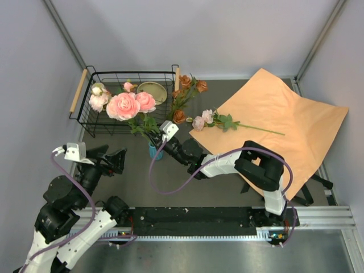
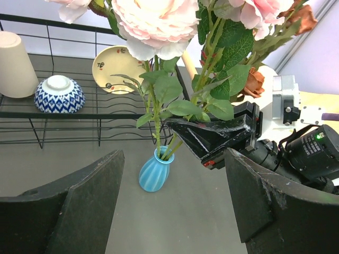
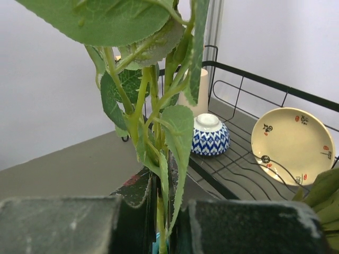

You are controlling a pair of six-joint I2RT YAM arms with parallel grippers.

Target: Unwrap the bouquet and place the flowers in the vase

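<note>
The vase (image 2: 155,172) stands on bare table (image 1: 131,187), just in front of the wire basket (image 1: 88,108) rim. The flowers (image 1: 123,106) rise from its neck, stems near upright and blooms leaning back over the basket. The right gripper (image 3: 161,206) is clamped on the stems just above the neck. The left gripper (image 1: 115,159) hovers to the vase's left with its jaws spread wide and open table between them. One loose stem (image 1: 227,122) lies on the paper (image 1: 284,119), blooms leftward. The rust roses are apart from the vase.
</note>
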